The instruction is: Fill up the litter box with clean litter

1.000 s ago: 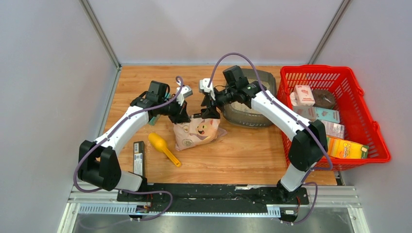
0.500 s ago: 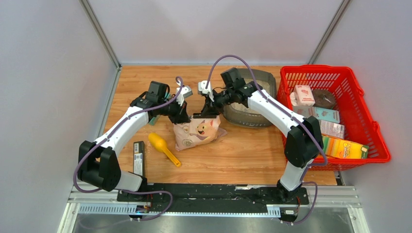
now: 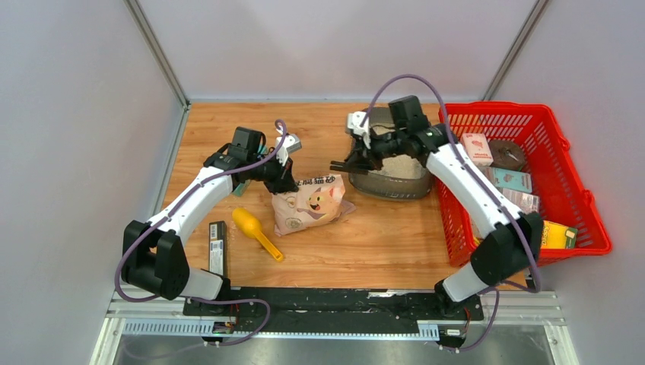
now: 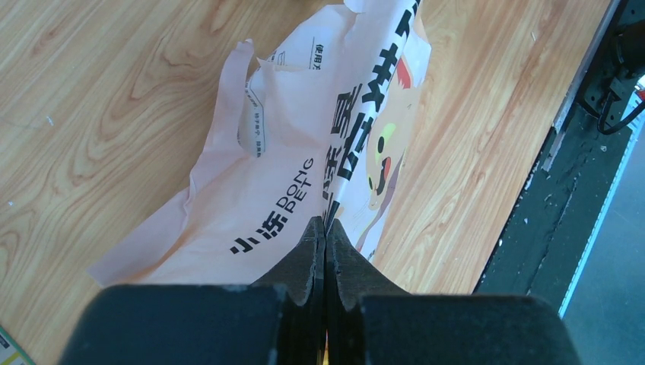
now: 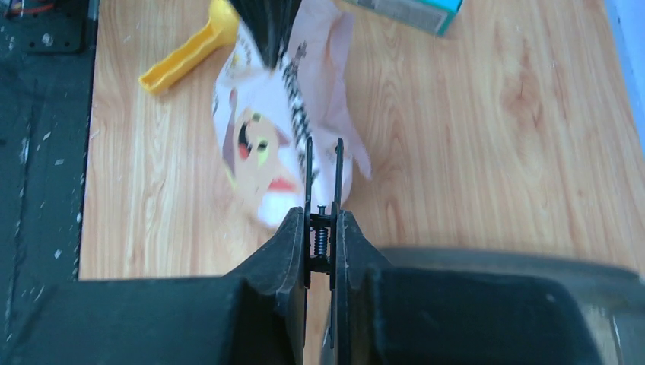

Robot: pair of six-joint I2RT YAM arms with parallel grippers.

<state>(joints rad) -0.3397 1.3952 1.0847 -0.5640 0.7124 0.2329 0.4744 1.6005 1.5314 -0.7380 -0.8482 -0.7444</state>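
- Since the earlier frame, the right gripper is being drawn away from the bag, jaws nearly closed, holding a black clip.
- At centre frame, the bag is being pinched by the left gripper.
- At upper centre, clean litter is being held in the litter box.

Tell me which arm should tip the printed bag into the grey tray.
Left, probably: the left gripper is shut on the top edge of the pink-white printed plastic bag; the right gripper, beside the dark grey plastic tray, pinches a black clip.

White arm links, black joints and bases — purple cables looping along both arms; black claw fingers.
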